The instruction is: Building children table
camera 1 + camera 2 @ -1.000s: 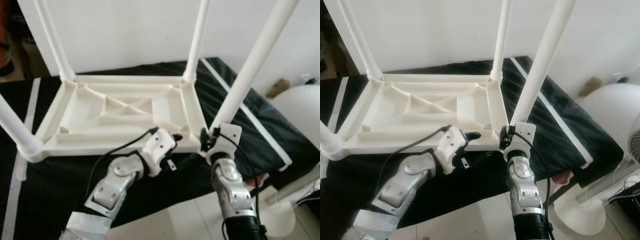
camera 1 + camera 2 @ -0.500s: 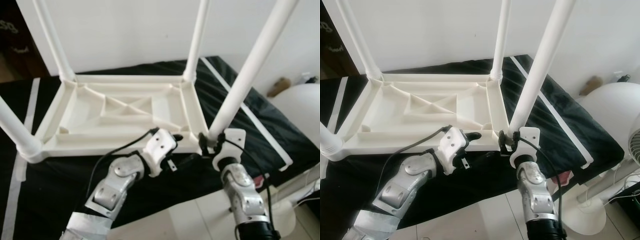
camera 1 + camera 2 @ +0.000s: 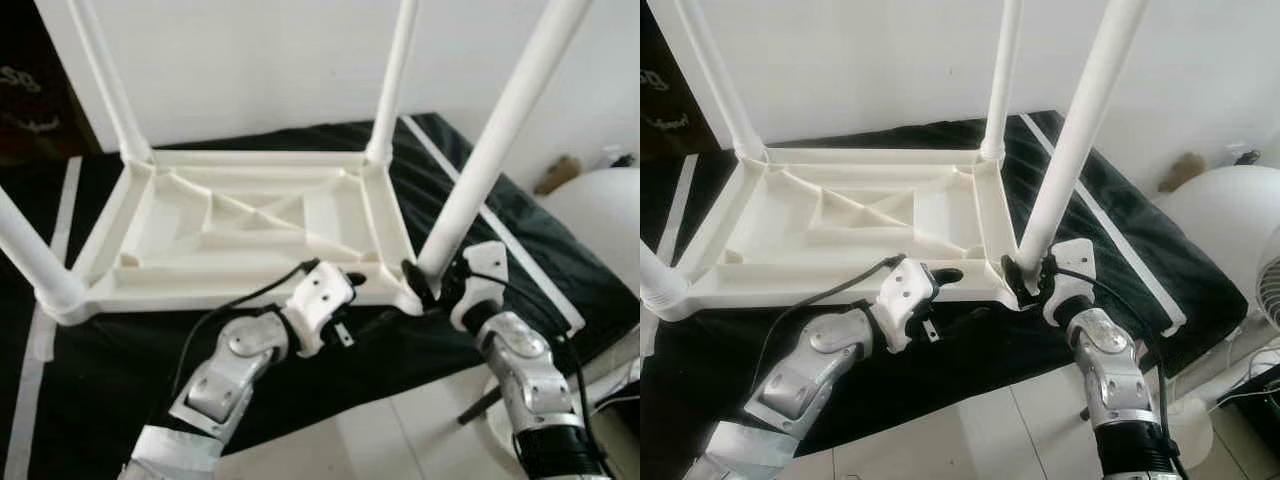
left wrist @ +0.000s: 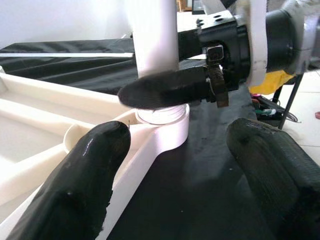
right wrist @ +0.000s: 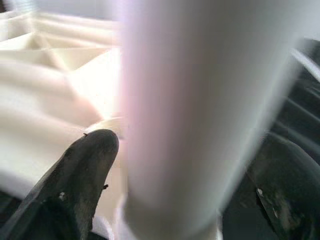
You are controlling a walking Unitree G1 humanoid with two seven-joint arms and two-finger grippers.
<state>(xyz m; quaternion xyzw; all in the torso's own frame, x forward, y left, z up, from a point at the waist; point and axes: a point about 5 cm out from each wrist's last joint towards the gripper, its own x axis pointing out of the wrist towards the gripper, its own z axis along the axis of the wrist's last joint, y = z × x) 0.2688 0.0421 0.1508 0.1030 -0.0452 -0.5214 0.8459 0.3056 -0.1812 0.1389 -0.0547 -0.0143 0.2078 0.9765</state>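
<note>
Fingers of the right gripper [image 3: 1023, 277] stand open around the near-right leg [image 3: 1072, 135] at its socket; the left gripper [image 3: 945, 273], open, rests by the upturned table's [image 3: 830, 225] near edge.

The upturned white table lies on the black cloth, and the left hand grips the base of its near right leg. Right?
Not quite: the right hand is open around the near right leg, as the right wrist view shows. The left hand sits open at the table edge.
</note>
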